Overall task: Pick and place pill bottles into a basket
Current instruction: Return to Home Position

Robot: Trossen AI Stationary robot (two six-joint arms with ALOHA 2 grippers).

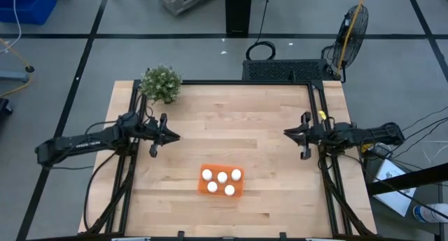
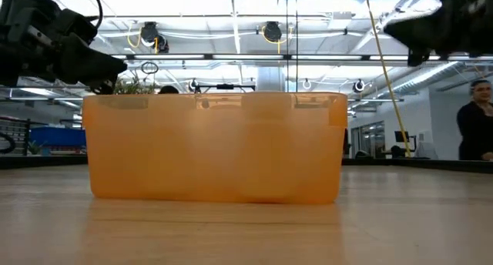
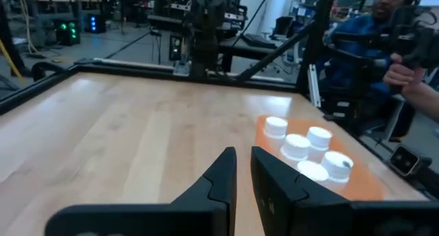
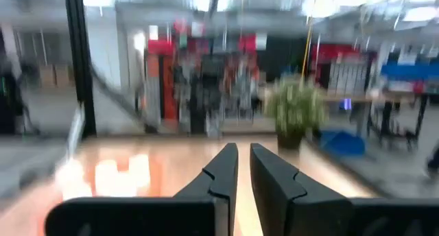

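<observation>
1. Five small white cylindrical pill bottles with white caps (image 1: 222,176) are all sitting upright inside the shallow rectangular bright orange basket (image 1: 201,190), packed close together.
2. The basket is lying on the pale wooden bench (image 1: 231,122), midway between its side edges and toward the edge opposite the one where the green bushy potted plant (image 1: 161,83) is standing at a corner.
3. No bottle is showing on the bare bench, so the placing part of the job is looking finished.
4. The left gripper (image 1: 176,136) is hovering near the bench's left edge, well apart from the basket, its fingers (image 3: 223,171) drawn almost together and holding nothing.
5. The right gripper (image 1: 285,132) is hovering near the right edge, its fingers (image 4: 226,164) likewise nearly closed and empty.
6. Judging from this, only parking both arms at rest is remaining.
</observation>
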